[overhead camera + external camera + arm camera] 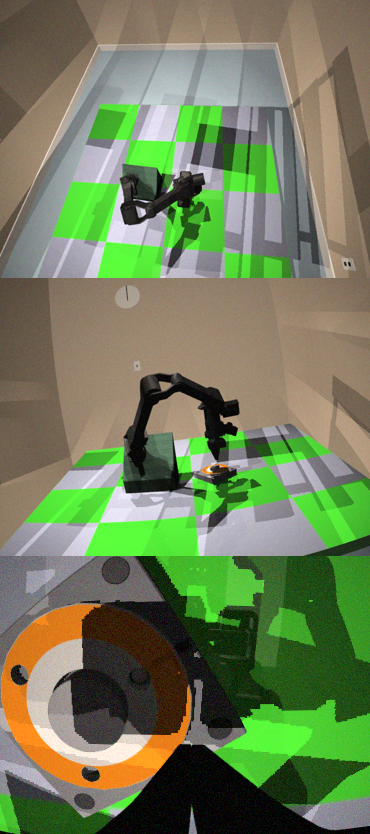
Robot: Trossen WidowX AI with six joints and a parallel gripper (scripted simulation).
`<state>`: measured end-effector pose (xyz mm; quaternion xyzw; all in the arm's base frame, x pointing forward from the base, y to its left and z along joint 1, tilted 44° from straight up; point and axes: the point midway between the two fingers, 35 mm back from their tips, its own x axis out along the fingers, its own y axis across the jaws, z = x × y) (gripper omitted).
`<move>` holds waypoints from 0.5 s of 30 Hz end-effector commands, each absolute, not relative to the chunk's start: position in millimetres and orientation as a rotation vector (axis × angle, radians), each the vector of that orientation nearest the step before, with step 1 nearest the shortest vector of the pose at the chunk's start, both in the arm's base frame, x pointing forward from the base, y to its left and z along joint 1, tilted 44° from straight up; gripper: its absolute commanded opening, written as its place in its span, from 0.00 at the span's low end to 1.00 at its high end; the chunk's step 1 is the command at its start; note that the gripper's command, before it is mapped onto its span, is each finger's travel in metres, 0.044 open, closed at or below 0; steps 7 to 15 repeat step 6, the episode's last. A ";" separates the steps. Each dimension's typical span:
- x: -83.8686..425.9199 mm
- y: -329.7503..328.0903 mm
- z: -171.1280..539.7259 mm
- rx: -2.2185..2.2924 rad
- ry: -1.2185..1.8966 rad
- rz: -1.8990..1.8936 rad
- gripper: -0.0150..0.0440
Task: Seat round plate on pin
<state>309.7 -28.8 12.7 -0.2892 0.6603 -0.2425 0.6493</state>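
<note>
Round plate (96, 696), orange-rimmed with pale inner ring, seated around the central post (100, 712) on the square grey base (136, 579); small holes in the orange rim at 9 and 6 o'clock in the wrist view. Whether flat or tilted: cannot tell. Gripper (215, 454) above the plate, apart from it, jaws fully closed on nothing. Dark green block (155, 463) at 9 o'clock of the base, under the arm's foot. Checkered green-and-grey mat (268, 487) beneath, crossed by shadows.
</note>
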 end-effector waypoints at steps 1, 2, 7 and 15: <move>309.6 -28.5 12.3 -0.662 1.501 -0.548 0.25; 309.6 -28.5 12.3 -0.662 1.501 -0.548 0.25; 309.6 -28.5 12.3 -0.662 1.501 -0.548 0.25; 309.6 -28.5 12.3 -0.662 1.501 -0.548 0.25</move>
